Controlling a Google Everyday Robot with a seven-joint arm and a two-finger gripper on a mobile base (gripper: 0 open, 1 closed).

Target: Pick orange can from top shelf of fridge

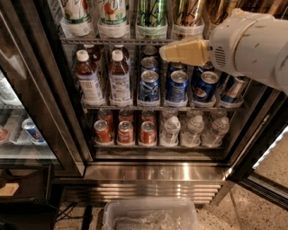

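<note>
The fridge (pixel 153 173) fills the camera view, with its top shelf (pixel 112 40), a wire rack, at the upper edge. Tall golden-orange cans stand at the right end of that shelf. One orange can (pixel 186 12) with dark markings shows just above my gripper; others (pixel 219 10) sit partly behind my arm. My gripper (pixel 175 51), cream-coloured, points left at the height of the top shelf's front rail, just below the golden cans. It holds nothing that I can see. My white arm (pixel 252 45) covers the upper right.
A tall green can (pixel 152 11) and white-labelled cans (pixel 112 13) stand left of the golden ones. Below are brown bottles (pixel 87 78), blue cans (pixel 177 85), short red cans (pixel 125 131) and water bottles (pixel 194 128). A neighbouring cooler (pixel 22 130) is left; a plastic bin (pixel 148 215) sits on the floor.
</note>
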